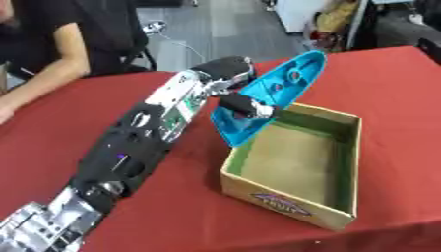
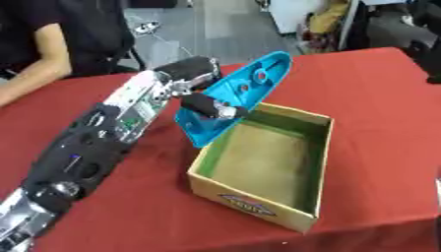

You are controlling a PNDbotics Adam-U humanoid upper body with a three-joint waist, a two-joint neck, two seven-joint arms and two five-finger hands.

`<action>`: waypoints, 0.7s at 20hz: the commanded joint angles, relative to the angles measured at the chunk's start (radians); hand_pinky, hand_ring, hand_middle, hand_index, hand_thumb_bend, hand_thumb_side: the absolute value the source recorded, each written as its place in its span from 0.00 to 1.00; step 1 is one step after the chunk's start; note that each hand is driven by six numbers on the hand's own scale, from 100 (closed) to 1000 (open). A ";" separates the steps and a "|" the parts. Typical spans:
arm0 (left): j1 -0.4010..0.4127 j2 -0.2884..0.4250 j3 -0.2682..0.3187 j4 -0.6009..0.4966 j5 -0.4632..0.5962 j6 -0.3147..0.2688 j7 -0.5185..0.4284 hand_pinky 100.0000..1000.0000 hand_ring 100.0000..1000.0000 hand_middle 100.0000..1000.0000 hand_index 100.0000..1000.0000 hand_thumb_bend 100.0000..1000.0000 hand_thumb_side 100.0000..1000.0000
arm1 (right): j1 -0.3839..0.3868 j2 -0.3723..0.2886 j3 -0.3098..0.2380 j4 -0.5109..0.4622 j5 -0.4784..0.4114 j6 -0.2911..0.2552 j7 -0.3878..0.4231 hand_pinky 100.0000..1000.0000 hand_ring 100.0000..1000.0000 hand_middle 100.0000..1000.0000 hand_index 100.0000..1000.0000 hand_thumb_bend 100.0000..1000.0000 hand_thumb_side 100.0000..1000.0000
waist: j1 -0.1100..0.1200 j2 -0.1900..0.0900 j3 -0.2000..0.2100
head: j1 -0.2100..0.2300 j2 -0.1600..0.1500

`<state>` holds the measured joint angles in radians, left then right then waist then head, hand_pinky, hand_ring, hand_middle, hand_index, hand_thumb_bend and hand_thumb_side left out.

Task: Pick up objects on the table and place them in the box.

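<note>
My left hand (image 1: 226, 78) is shut on a long blue plastic object (image 1: 277, 93) with round holes in it. The thumb (image 1: 245, 105) lies across the object's face. The blue object is tilted, its lower end over the near-left corner of the open cardboard box (image 1: 297, 162), its upper end pointing to the far right. The box has a green lining and sits on the red tablecloth (image 1: 172, 216). Its inside looks bare. My right hand shows in neither view.
My left arm (image 1: 129, 152) runs from the lower left corner up to the box. A person sits at the far left edge with a forearm (image 1: 43, 78) on the table. Chairs and clutter stand beyond the table's far edge.
</note>
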<state>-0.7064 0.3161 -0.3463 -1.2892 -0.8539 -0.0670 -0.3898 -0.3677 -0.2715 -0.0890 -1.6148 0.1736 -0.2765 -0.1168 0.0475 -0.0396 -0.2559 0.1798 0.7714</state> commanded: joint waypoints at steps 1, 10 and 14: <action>-0.018 0.002 -0.005 0.000 -0.006 -0.014 -0.006 0.00 0.00 0.00 0.00 0.39 0.78 | -0.017 -0.005 -0.001 -0.018 0.002 0.000 0.005 0.56 0.79 0.83 0.99 0.40 0.97 | -0.004 -0.007 0.000 | 0.008 -0.001; -0.009 -0.007 -0.023 0.036 -0.072 -0.061 0.013 0.00 0.00 0.00 0.13 0.77 0.85 | -0.018 -0.004 0.001 -0.018 0.001 0.000 0.006 0.56 0.79 0.83 0.99 0.40 0.97 | -0.003 -0.007 0.000 | 0.008 -0.001; -0.007 -0.010 -0.023 0.035 -0.111 -0.088 0.025 0.27 0.32 0.37 0.48 0.94 0.89 | -0.018 -0.005 0.000 -0.018 0.001 0.000 0.007 0.56 0.79 0.83 0.99 0.40 0.98 | -0.003 -0.007 0.000 | 0.006 -0.001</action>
<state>-0.7004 0.3037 -0.3713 -1.2432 -0.9510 -0.1458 -0.3690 -0.3679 -0.2713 -0.0887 -1.6148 0.1736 -0.2731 -0.1130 0.0476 -0.0392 -0.2560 0.1816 0.7714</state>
